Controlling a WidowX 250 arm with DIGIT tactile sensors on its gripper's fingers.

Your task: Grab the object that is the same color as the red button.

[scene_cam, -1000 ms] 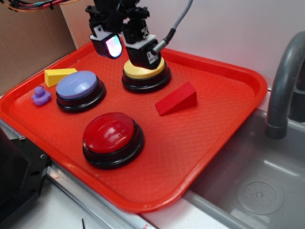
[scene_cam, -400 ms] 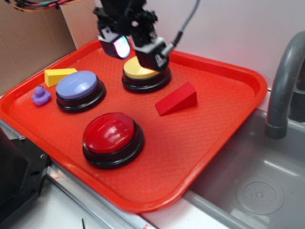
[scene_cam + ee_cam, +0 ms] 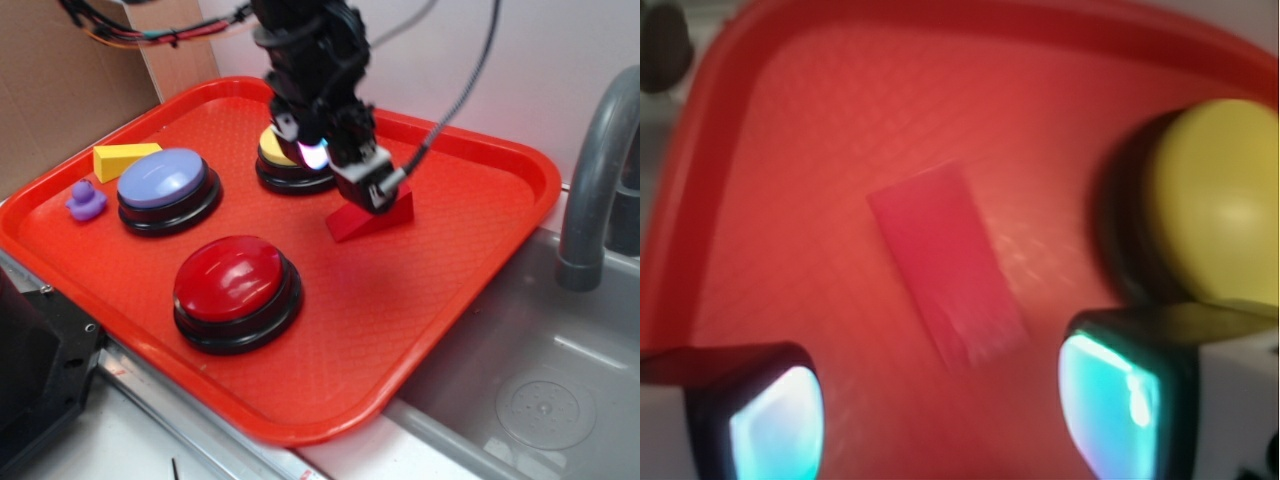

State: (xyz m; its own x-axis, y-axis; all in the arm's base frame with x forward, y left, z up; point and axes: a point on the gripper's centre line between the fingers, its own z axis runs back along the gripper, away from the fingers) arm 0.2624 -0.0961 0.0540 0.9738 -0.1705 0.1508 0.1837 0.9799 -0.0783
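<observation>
tray (image 3: 470, 240) beside sink (image 3: 540, 390), cardboard (image 3: 60, 80) behind.

On the flat red plastic tray (image 3: 480, 260), the small matte red wedge block (image 3: 352, 222) lies right of the yellow-domed button (image 3: 275, 152) and behind the glossy red dome button (image 3: 232, 280), under the gripper (image 3: 345, 170).

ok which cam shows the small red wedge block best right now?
Wrist view: the small matte red wedge block lies whole and unobstructed between the open gripper fingers, though blurred. In the exterior view the gripper hides the wedge's upper part; its thin lower end and tall right end show.
</observation>
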